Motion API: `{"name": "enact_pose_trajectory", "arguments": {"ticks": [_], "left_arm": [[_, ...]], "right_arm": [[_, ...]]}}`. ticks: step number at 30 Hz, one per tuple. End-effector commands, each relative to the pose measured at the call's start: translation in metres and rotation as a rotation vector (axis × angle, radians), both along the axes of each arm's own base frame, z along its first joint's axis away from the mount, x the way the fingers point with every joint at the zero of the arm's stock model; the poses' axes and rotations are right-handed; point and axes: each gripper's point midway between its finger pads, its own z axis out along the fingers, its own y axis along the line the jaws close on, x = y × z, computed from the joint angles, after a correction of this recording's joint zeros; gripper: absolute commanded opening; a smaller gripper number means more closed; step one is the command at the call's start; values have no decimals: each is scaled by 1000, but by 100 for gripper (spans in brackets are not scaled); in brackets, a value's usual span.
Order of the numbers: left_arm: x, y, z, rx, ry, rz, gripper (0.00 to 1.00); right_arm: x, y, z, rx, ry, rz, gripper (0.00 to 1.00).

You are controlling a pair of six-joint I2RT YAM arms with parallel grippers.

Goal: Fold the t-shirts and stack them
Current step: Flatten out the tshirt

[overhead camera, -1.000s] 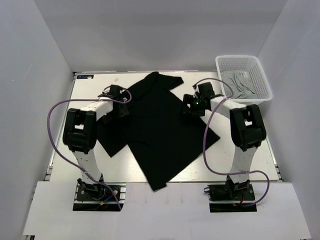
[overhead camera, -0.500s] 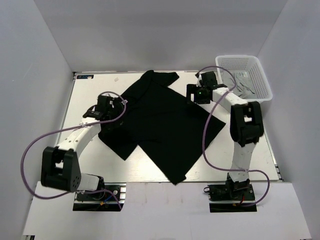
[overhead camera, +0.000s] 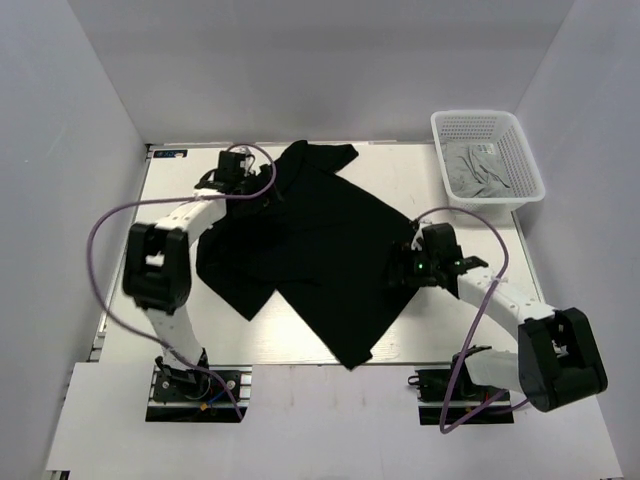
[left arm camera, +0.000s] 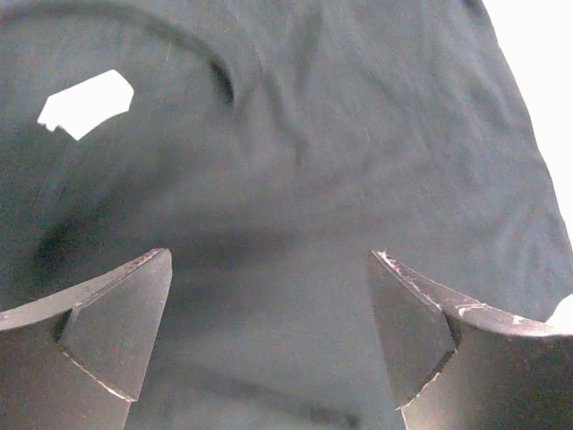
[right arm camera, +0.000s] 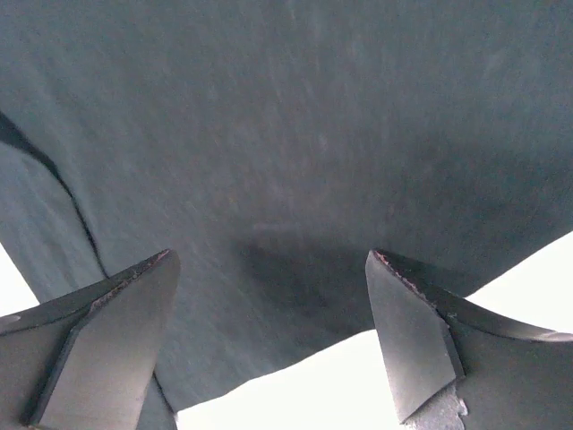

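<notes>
The black t-shirt (overhead camera: 320,250) lies spread out on the white table (overhead camera: 170,200), its collar toward the back. A light grey t-shirt (overhead camera: 478,170) lies crumpled in the basket. My left gripper (overhead camera: 250,190) hovers open over the black shirt's collar end. In the left wrist view the gripper (left arm camera: 270,260) has only black cloth (left arm camera: 358,134) below it, with a white label (left arm camera: 85,103) ahead. My right gripper (overhead camera: 398,271) is open above the shirt's right edge. In the right wrist view that gripper (right arm camera: 270,258) straddles the edge of the cloth (right arm camera: 295,134), bare table (right arm camera: 304,394) just behind it.
A white mesh basket (overhead camera: 446,125) stands at the back right corner. White walls close in the table on three sides. Purple cables loop from both arms above the table.
The left gripper moved from the shirt's left sleeve back to the collar area. The right gripper swung from near the basket forward to the shirt's right edge. The shirt shifted a second ago, then lay still.
</notes>
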Motion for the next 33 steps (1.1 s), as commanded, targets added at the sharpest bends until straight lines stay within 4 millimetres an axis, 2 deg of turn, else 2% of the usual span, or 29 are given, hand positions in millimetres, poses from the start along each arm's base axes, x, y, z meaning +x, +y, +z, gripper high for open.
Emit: {"name": "enact_pose_trajectory", "arguments": {"ticks": [1,2,4,5,7,9,10,11,12,13,14,15,16,17,18,19,20,21,23,24,25,26,27,28,29,30,32,33], "left_arm": [[29,-8,-32,6,50,-34,100],[44,-5,-28,4,42,-24,100],[48,-9,-54,7,111,-32,100],[49,-3,-64,36,123,-9,100],[45,3,-76,60,168,18,100],[38,14,-87,105,198,64,100],[25,18,-93,114,230,77,100],[19,19,-93,115,237,77,100],[15,20,-81,111,217,78,100],[-3,23,-88,118,248,77,100],[-12,29,-86,132,249,97,100],[-19,33,-83,130,245,126,100],[-40,39,-77,135,248,143,100],[-45,40,-73,129,224,144,100],[-66,46,-82,135,260,165,100],[-73,47,-78,127,255,174,100],[-77,49,-64,123,216,181,100],[-88,47,-68,120,230,181,100],[-97,48,-61,116,221,203,100],[-105,47,-56,105,217,195,100],[-104,45,-51,93,205,190,100],[-109,46,-51,95,212,189,100],[-114,49,-49,106,220,195,100],[-115,49,-43,101,207,195,100],[-111,51,-36,110,182,195,100],[-105,50,-28,101,152,196,100],[-95,44,-14,84,96,161,100],[-83,41,2,70,51,162,100]], "right_arm": [[6,10,15,62,-67,-1,90],[5,12,9,53,-49,9,90],[10,13,8,62,-48,1,90],[8,13,-7,48,0,-2,90],[13,14,-14,66,32,-48,90],[18,11,-33,30,99,-90,90],[20,3,-44,-6,128,-132,90],[29,3,-40,-18,133,-144,90],[30,-3,-52,-49,174,-173,90],[38,-16,-55,-101,166,-226,90],[54,-16,-45,-104,147,-243,90],[62,-23,-45,-131,134,-269,90],[67,-34,-58,-164,169,-300,90],[89,-37,-43,-177,130,-330,90],[94,-43,-50,-199,146,-349,90],[108,-46,-50,-203,135,-365,90],[119,-46,-49,-209,117,-348,90],[135,-48,-42,-201,89,-362,90],[149,-52,-51,-209,98,-345,90],[175,-51,-30,-194,44,-347,90],[179,-49,-39,-201,64,-311,90],[187,-44,-35,-197,48,-269,90],[203,-41,-14,-201,14,-239,90],[204,-37,-12,-205,13,-214,90],[208,-33,0,-198,-13,-197,90],[205,-22,3,-176,-21,-137,90],[198,-16,26,-151,-79,-124,90],[196,-17,45,-148,-128,-133,90]]}}
